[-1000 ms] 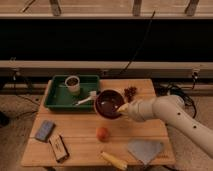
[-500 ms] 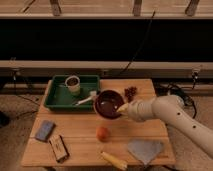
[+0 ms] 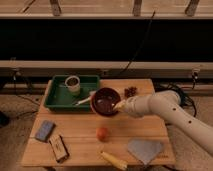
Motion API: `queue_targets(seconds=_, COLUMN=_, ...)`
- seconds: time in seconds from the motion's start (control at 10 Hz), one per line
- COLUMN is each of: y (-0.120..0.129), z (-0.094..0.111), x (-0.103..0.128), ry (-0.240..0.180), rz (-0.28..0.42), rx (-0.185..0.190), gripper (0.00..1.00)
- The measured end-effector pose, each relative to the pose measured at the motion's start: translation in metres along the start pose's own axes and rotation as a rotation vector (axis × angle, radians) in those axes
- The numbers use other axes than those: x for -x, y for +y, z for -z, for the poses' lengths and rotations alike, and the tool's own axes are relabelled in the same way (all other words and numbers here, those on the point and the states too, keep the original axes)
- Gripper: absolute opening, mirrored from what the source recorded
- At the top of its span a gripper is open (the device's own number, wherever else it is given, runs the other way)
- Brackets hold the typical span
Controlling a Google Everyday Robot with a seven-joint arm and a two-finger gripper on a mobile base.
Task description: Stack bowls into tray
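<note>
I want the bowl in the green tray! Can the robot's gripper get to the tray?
Probably yes. The gripper is at the rim of the maroon bowl, which is beside the green tray. Only a white utensil lies between them; the tray has bare floor beside its cup.

A cream-white tool (image 3: 119,105) sits at the right rim of a glossy maroon bowl (image 3: 103,100), beside a dark green tray (image 3: 56,98); orange ball (image 3: 102,133), tan worktop (image 3: 82,125).
</note>
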Motion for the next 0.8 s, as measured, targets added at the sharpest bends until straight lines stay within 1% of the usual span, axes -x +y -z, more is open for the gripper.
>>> queue_targets(seconds=0.1, y=-0.015, z=-0.015, x=0.002, ry=-0.006, rz=0.036, rx=0.006, gripper=0.08)
queue_targets(seconds=0.2, y=-0.033, z=-0.034, x=0.003, ry=-0.015, rz=0.074, rx=0.017, gripper=0.08)
queue_targets(seconds=0.4, y=-0.054, z=-0.065, x=0.003, ry=-0.034, rz=0.126, rx=0.037, gripper=0.08)
queue_targets(seconds=0.5, y=-0.067, z=-0.086, x=0.001, ry=-0.047, rz=0.155, rx=0.049, gripper=0.08)
queue_targets(seconds=0.8, y=-0.091, z=-0.128, x=0.005, ry=-0.080, rz=0.219, rx=0.075, gripper=0.08)
